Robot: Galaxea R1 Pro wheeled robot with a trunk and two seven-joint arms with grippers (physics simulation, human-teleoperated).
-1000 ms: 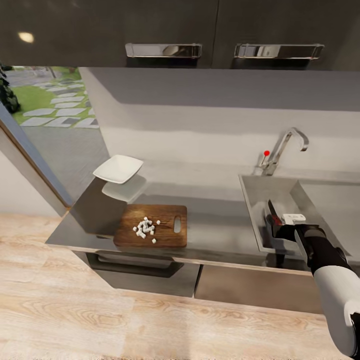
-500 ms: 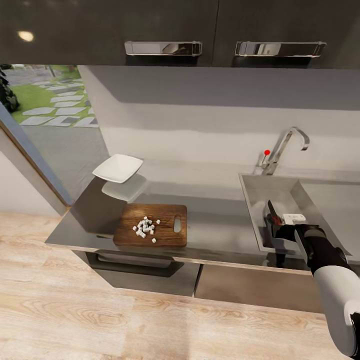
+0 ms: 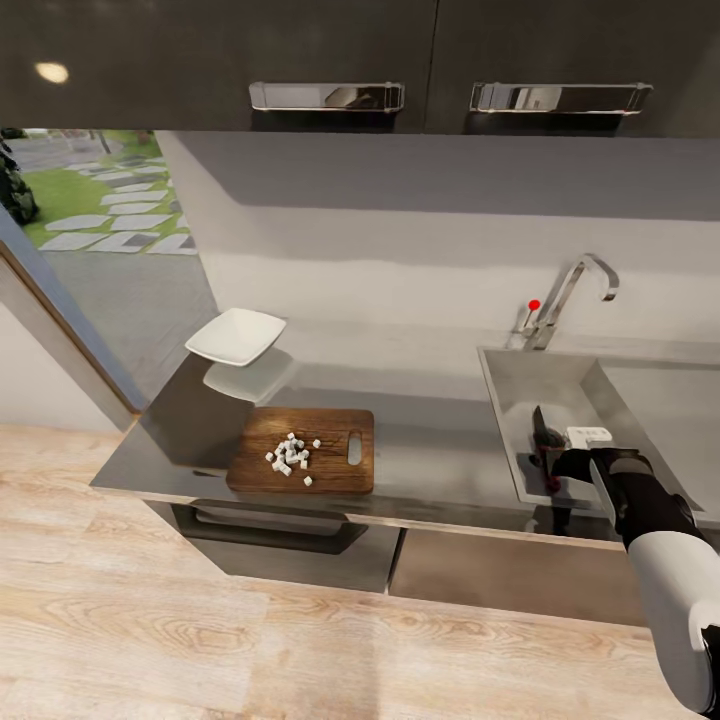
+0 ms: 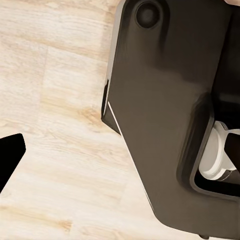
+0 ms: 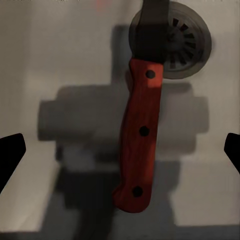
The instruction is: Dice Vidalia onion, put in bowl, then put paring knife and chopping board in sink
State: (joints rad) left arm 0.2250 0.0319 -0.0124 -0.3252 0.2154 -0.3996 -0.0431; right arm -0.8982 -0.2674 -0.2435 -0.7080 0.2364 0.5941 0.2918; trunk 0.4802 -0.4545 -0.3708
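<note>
1. Paring knife (image 5: 142,135) lies in the sink (image 3: 560,385), lower right, released; right end effector (image 3: 556,466) spread above it.
2. Diced onion (image 3: 290,455) remains on the chopping board (image 3: 335,475), worktop centre; bowl (image 3: 236,337) empty.

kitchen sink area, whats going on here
The right gripper hangs over the sink, open, with the knife lying loose in the basin, its blade over the drain. The board sits on the countertop with the diced onion on it, not yet in the bowl. The left gripper points at the floor.
</note>
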